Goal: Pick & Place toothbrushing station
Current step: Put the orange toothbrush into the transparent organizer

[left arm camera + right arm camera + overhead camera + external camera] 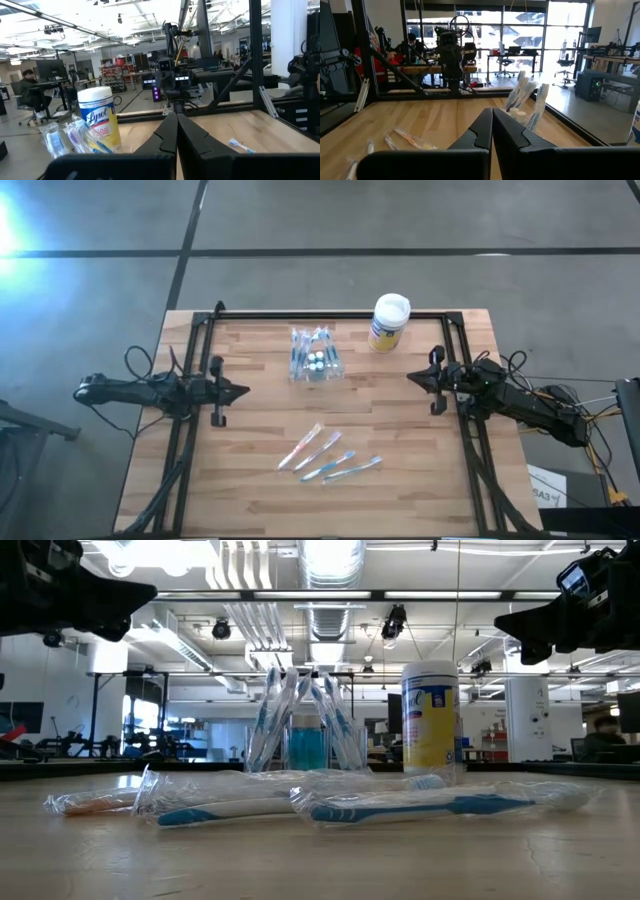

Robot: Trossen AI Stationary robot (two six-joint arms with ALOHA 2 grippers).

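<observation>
The toothbrushing station (316, 356) is a small clear plastic holder standing upright on its base on the wooden table, toward the far middle, with several toothbrushes sticking up out of it (305, 730) (525, 102). My left gripper (243, 391) is shut at the table's left side, level, well clear of the station. My right gripper (412, 378) is shut at the right side, also level and clear of it. The shut fingertips show in the wrist views (176, 116) (492, 111). Neither holds anything.
A yellow-and-blue canister (389, 323) with a white lid stands at the far edge, right of the station. Several wrapped toothbrushes (328, 456) lie flat near the table's middle front. A black frame (330, 315) runs along the table's far and side edges.
</observation>
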